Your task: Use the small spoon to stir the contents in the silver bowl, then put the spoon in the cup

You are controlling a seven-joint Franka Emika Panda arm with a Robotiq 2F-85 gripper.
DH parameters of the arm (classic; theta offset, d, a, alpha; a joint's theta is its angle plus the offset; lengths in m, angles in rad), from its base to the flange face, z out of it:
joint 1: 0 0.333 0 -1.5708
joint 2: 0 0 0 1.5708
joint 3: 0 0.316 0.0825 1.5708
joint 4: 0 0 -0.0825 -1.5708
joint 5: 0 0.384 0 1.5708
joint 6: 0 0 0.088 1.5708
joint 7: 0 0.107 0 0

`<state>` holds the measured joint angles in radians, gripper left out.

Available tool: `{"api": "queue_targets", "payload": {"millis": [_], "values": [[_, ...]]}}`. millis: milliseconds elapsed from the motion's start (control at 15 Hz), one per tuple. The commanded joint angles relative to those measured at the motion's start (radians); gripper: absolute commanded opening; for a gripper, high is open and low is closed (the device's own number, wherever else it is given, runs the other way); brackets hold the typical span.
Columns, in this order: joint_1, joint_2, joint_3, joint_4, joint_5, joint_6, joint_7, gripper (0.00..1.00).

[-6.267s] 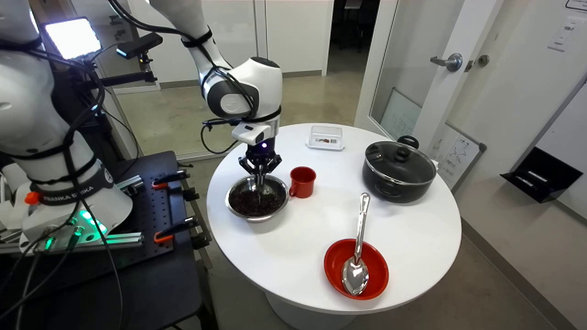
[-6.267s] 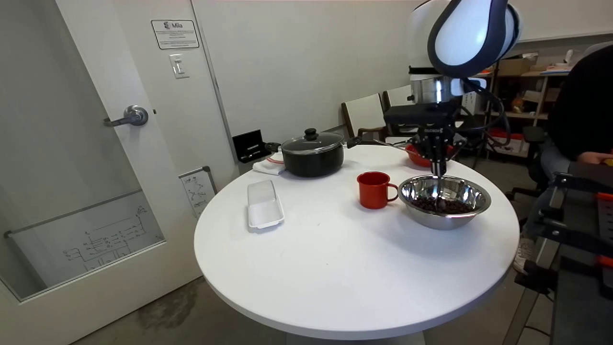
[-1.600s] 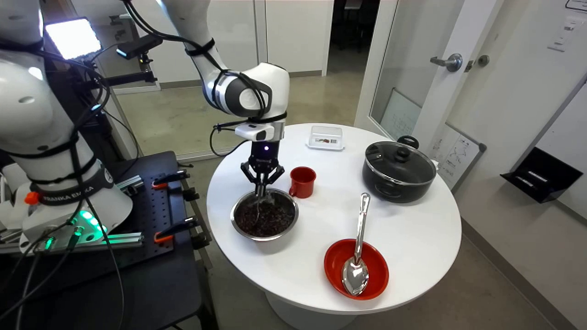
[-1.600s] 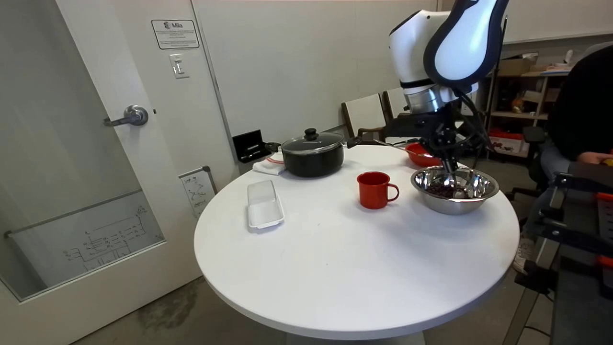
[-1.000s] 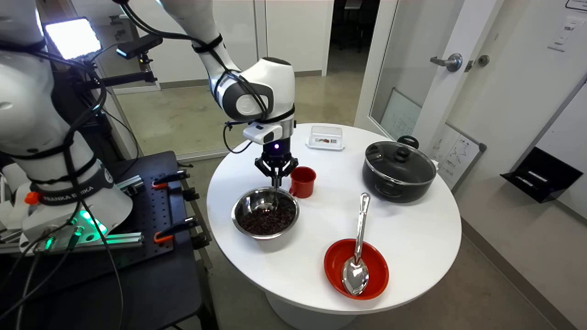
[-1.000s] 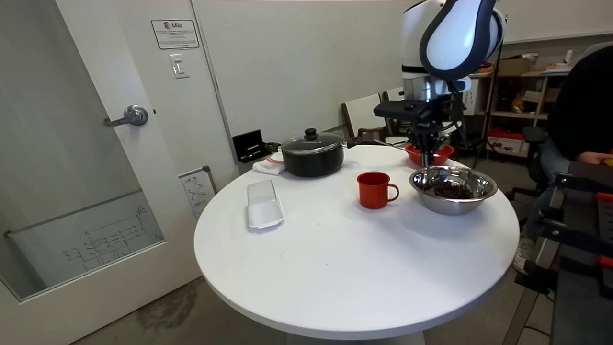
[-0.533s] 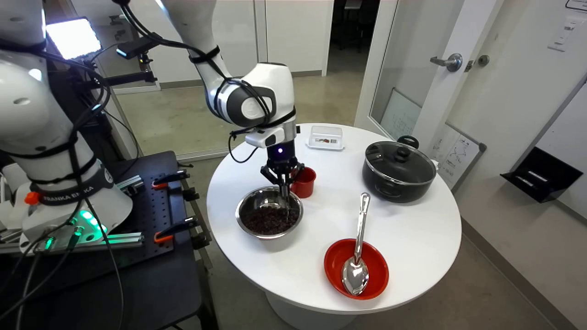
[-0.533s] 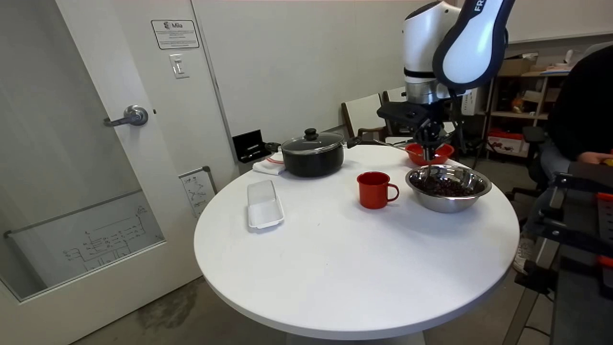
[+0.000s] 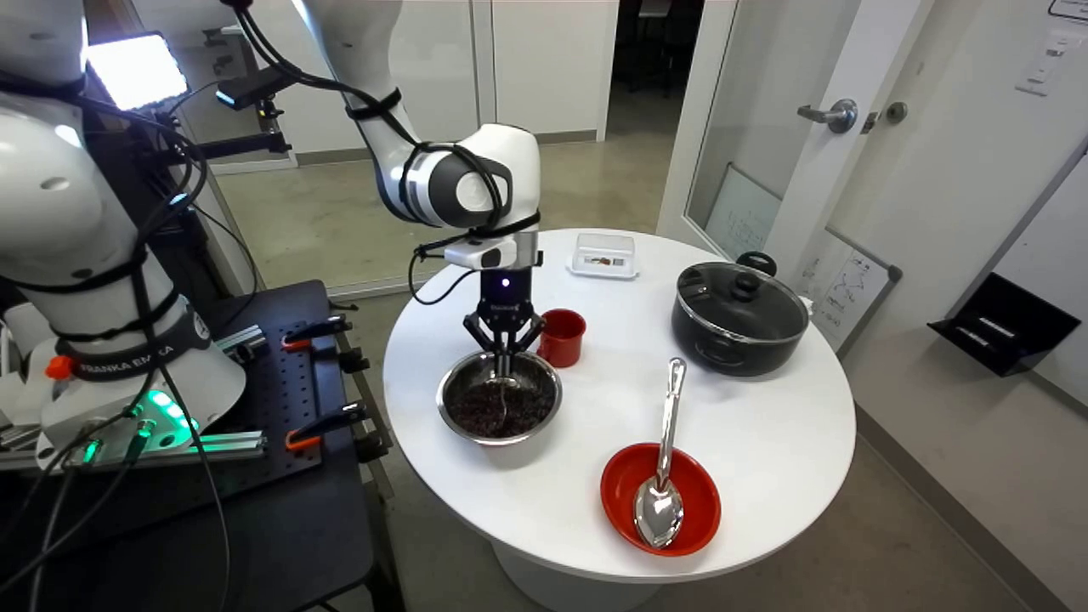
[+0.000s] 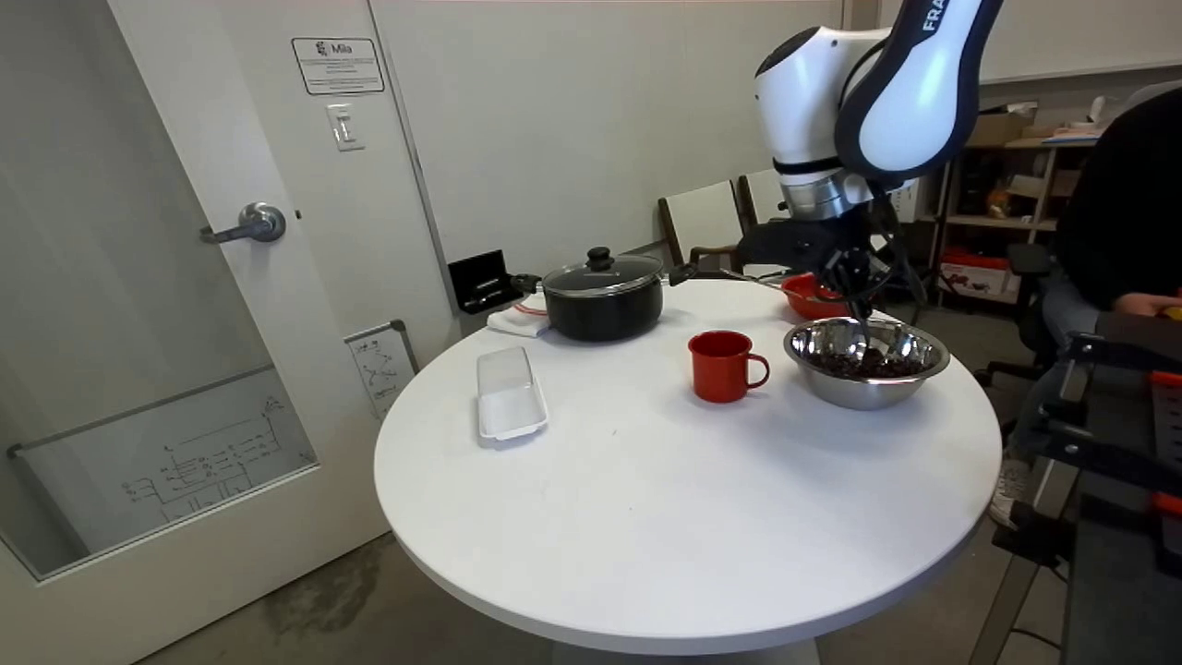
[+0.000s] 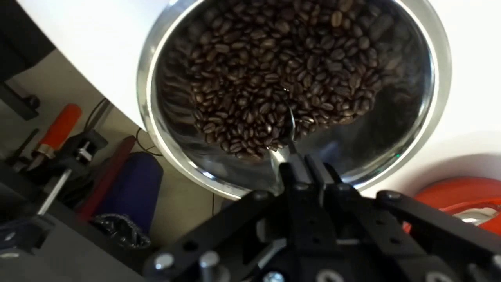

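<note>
The silver bowl holds dark brown beans; it also shows in the other views. My gripper points down over the bowl, in the wrist view too. Its fingers are nearly together, shut on the small spoon. The spoon's thin handle slants from the fingertips into the beans. The spoon's lower end is buried and hidden. The red cup, with a handle, stands close beside the bowl in both exterior views. It is out of the wrist view.
A red shallow dish holds a long silver spoon; the dish edges into the wrist view. A black lidded pot stands at the right. A clear-lidded white container lies at the back. The bowl stands near the round table's edge.
My gripper, still on the spoon, has shifted from the bowl's cup-side rim back over the bowl. Over several seconds the bowl has slid a little on the table. The cup has stayed still.
</note>
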<state>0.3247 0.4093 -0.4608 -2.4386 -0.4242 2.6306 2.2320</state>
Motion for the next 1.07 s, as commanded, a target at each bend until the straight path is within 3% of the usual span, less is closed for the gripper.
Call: {"api": "queue_targets", "payload": {"millis": [0, 267, 467, 800, 1000], "values": [[-0.12, -0.036, 0.133, 0.022, 0.081, -0.126, -0.11, 0.01], [-0.263, -0.065, 0.269, 0.023, 0.294, -0.122, -0.275, 0.01], [-0.293, -0.071, 0.29, 0.017, 0.376, -0.052, -0.298, 0.01], [-0.213, -0.051, 0.195, -0.012, 0.257, 0.163, -0.179, 0.01], [-0.105, -0.022, 0.064, -0.004, 0.113, 0.218, -0.062, 0.01]]}}
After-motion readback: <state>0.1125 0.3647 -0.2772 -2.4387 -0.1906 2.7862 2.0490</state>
